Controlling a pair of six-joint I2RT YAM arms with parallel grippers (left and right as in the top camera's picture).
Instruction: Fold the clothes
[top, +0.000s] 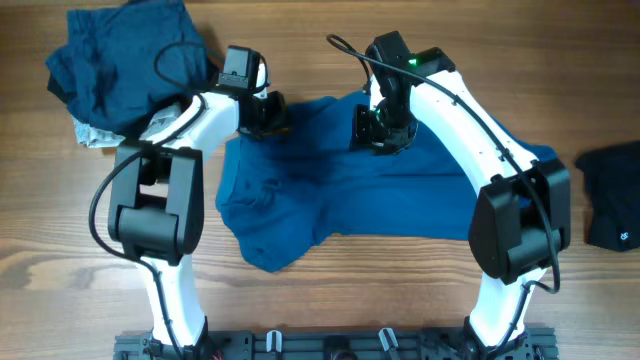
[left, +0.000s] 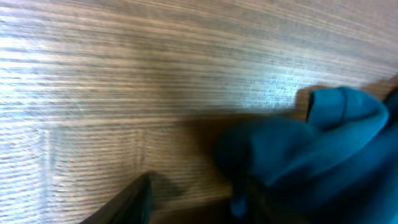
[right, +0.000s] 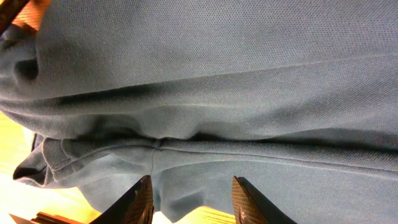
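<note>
L gripper (top: 268, 112) sits at the upper-left edge of the blue shirt (top: 380, 200), which is spread mid-frame. In its wrist view only one finger (left: 134, 199) shows clearly and the other is lost behind a bunched fold, so can't tell if it's clamped or loose. R gripper (top: 380, 132) is at the shirt's top-centre, fingers (right: 142, 199) apart w/ flat cloth beyond and nothing pinched. Count: 2 grippers, 1 blue shirt, 1 black one (top: 612, 195) cut by the right edge, 1 pale one (top: 92, 133) mostly buried under the navy heap (top: 120, 60) upper left, whose no. of pieces can't be made out.
</note>
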